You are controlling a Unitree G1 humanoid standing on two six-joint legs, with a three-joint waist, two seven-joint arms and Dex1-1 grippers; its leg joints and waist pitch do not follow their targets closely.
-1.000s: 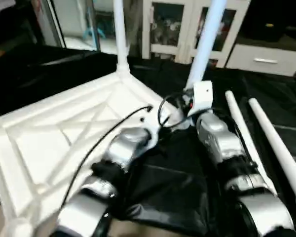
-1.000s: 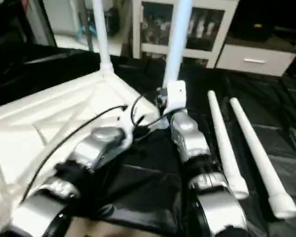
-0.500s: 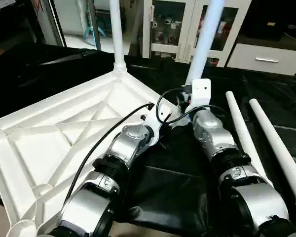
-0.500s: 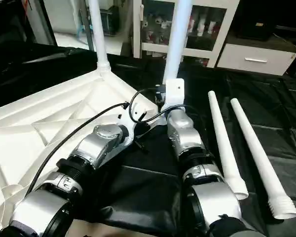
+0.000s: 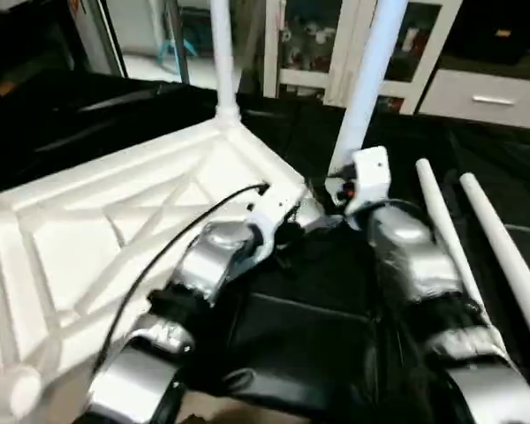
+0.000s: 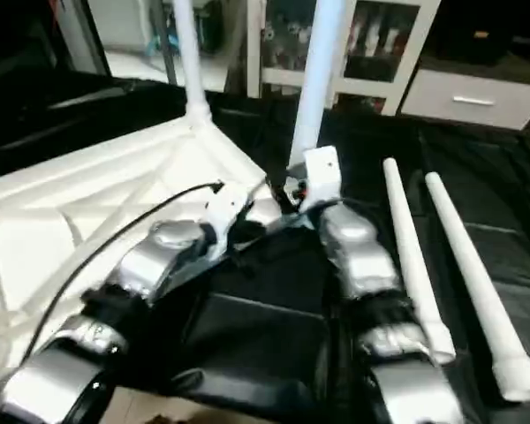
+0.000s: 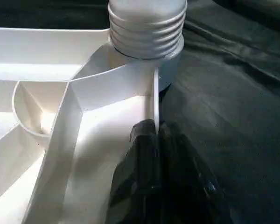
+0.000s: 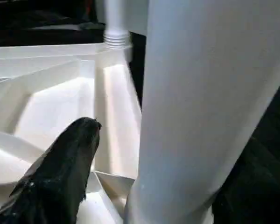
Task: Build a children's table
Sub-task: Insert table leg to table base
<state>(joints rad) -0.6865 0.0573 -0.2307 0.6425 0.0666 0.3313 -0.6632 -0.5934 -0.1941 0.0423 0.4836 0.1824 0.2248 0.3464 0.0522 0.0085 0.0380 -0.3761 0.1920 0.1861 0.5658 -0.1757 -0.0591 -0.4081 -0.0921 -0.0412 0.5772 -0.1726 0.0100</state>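
Note:
The children's table top (image 5: 115, 212) lies upside down on the black-covered work table, ribs up. One white leg (image 5: 223, 53) stands upright in its far corner socket. A second leg (image 5: 371, 71) stands in the corner nearest my grippers. My left gripper (image 7: 154, 135) is shut on the top's thin rim wall, just below that leg's threaded end (image 7: 147, 28). My right gripper (image 5: 343, 181) is open around the same leg (image 8: 200, 93); one black finger (image 8: 70, 158) stands apart from the tube. Two loose legs (image 5: 437, 221) (image 5: 503, 247) lie side by side to the right.
White glass-door cabinets (image 5: 309, 40) and a drawer unit (image 5: 486, 97) stand behind the work table. The black cover (image 5: 309, 327) is wrinkled between my forearms. A black cable (image 5: 172, 252) runs along my left arm. The work table's front edge (image 5: 247, 408) is close below.
The head views have shifted and tilted. Both arms stay at the near corner leg. The table top has turned a little with its standing legs; the two loose legs lie where they were.

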